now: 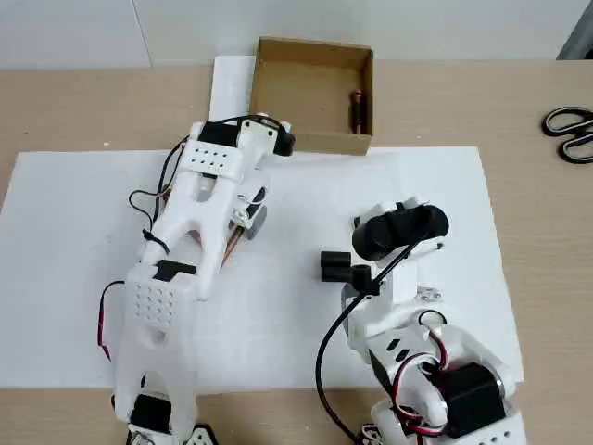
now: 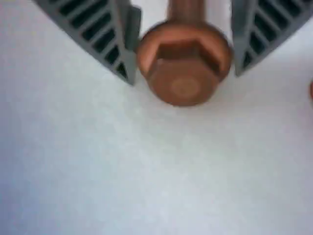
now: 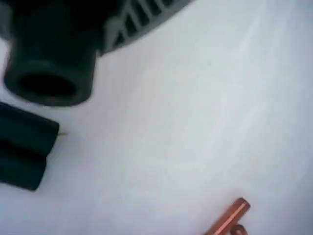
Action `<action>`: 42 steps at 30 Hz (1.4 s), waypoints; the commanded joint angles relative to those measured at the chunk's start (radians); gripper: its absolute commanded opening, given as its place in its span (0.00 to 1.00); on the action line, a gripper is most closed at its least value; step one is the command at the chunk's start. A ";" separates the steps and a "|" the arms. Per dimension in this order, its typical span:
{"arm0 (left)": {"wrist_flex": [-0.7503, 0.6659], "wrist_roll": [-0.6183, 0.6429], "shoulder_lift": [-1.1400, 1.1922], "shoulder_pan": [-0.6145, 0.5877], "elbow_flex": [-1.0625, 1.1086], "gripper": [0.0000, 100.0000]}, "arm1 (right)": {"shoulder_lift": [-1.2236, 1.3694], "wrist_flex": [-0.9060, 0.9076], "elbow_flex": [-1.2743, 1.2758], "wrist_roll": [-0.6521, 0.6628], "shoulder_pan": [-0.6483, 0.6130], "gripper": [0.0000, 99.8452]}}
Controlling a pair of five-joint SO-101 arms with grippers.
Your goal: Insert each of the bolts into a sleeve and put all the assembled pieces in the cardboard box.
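Lab or workshop bench: wooden table [image 1: 83, 102], white paper sheet [image 1: 74, 278], scissors [image 1: 567, 134].

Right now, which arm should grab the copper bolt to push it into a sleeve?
I'd say left. The bolt lies right at the left gripper on the paper. The right arm is over by the black sleeves, away from it.

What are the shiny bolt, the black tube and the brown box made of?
The bolt looks like copper-coloured metal, smooth with a soft shine. The sleeve seems matte black plastic or rubber; hard to tell which. The cardboard box is plain brown cardboard, dull, with thin walls.
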 commanded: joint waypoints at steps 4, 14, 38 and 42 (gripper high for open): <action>0.031 0.015 -0.132 -0.014 -0.007 0.12 | -0.008 -0.007 -0.006 -0.009 0.010 0.00; 0.029 0.034 -0.167 -0.014 0.068 0.12 | -0.008 -0.007 -0.006 -0.009 0.010 0.00; -0.034 0.034 -0.060 -0.005 0.068 0.07 | -0.008 -0.005 -0.008 -0.009 0.010 0.00; -0.040 0.034 -0.060 0.014 0.068 0.05 | -0.008 -0.004 -0.009 -0.009 0.010 0.00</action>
